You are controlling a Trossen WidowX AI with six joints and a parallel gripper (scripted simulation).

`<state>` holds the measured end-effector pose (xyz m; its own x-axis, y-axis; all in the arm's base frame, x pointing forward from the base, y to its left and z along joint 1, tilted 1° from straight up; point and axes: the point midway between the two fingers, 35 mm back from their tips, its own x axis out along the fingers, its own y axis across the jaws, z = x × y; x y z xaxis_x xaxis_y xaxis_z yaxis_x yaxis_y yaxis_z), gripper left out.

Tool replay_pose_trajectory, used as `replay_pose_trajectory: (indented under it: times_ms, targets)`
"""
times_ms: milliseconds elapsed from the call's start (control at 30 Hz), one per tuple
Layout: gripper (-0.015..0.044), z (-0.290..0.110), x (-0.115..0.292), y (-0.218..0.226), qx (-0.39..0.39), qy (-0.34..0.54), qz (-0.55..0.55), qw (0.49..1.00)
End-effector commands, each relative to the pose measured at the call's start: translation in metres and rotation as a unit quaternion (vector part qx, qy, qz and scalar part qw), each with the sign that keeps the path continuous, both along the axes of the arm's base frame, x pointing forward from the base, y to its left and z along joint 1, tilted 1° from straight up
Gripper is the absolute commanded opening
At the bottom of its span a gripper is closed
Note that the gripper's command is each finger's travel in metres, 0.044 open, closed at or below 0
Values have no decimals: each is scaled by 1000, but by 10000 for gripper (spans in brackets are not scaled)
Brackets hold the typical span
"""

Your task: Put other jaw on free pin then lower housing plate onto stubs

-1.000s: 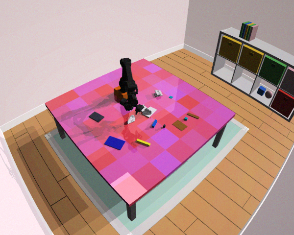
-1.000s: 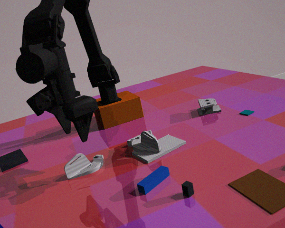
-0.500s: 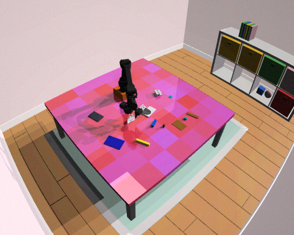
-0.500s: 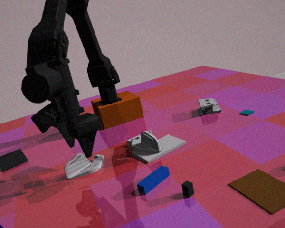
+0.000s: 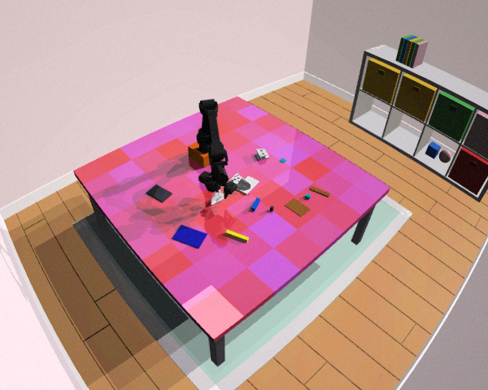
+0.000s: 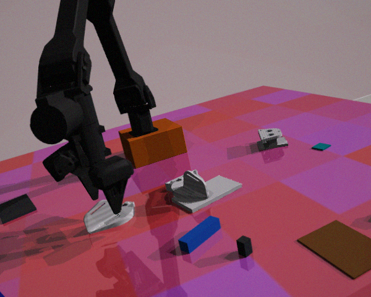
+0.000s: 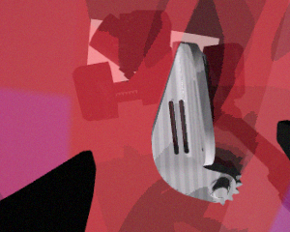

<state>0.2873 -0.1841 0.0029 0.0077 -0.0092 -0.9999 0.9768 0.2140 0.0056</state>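
Checkered tabletop (image 5: 273, 268) (image 6: 310, 195), blue block (image 5: 254, 205) (image 6: 200, 234) near loose geared piece (image 5: 216, 197) (image 6: 107, 217) (image 7: 176, 161), jaws (image 5: 217, 192) (image 6: 106, 205) (image 7: 186, 145) spread.

A pink-and-red checkered table (image 5: 273, 268) (image 6: 307, 204) (image 7: 29, 116) carries a blue bar (image 5: 254, 205) (image 6: 200, 234).

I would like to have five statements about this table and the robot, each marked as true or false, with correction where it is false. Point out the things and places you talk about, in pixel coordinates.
1. The gripper (image 6: 106, 205) (image 7: 186, 145) is closed on the loose jaw. False: it is open, with the loose jaw (image 6: 98, 220) (image 7: 166, 166) ungripped between its fingers.
2. The loose jaw has gear teeth at one end. True.
3. The loose jaw already sits on the base (image 5: 250, 184) (image 6: 222, 188). False: it lies on the table, beside the base.
4. The blue bar (image 5: 254, 204) (image 6: 200, 234) is standing upright. False: it lies on its long side.
5. The brown plate (image 5: 297, 207) (image 6: 345, 247) lies flat on the table. True.
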Motion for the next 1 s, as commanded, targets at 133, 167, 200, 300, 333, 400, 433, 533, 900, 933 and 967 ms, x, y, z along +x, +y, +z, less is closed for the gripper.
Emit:
replay_pose_trajectory:
  times_ms: [133, 167, 200, 300, 333, 400, 433, 533, 900, 933, 967]
  targets:
    - [440, -14, -1, 1, 3, 1, -3, 1000]
    - [440, -15, -1, 1, 3, 1, -3, 1000]
    - [440, -17, -1, 1, 3, 1, -3, 1000]
    - [440, -22, -1, 1, 3, 1, -3, 1000]
    - [440, -23, -1, 1, 3, 1, -3, 1000]
    - [440, -27, -1, 1, 3, 1, -3, 1000]
    - [440, -28, -1, 1, 3, 1, -3, 1000]
    - [440, -33, -1, 1, 3, 1, -3, 1000]
    - [440, -36, -1, 1, 3, 1, -3, 1000]
    - [440, -36, -1, 1, 3, 1, -3, 1000]
    - [440, -36, -1, 1, 3, 1, -3, 1000]
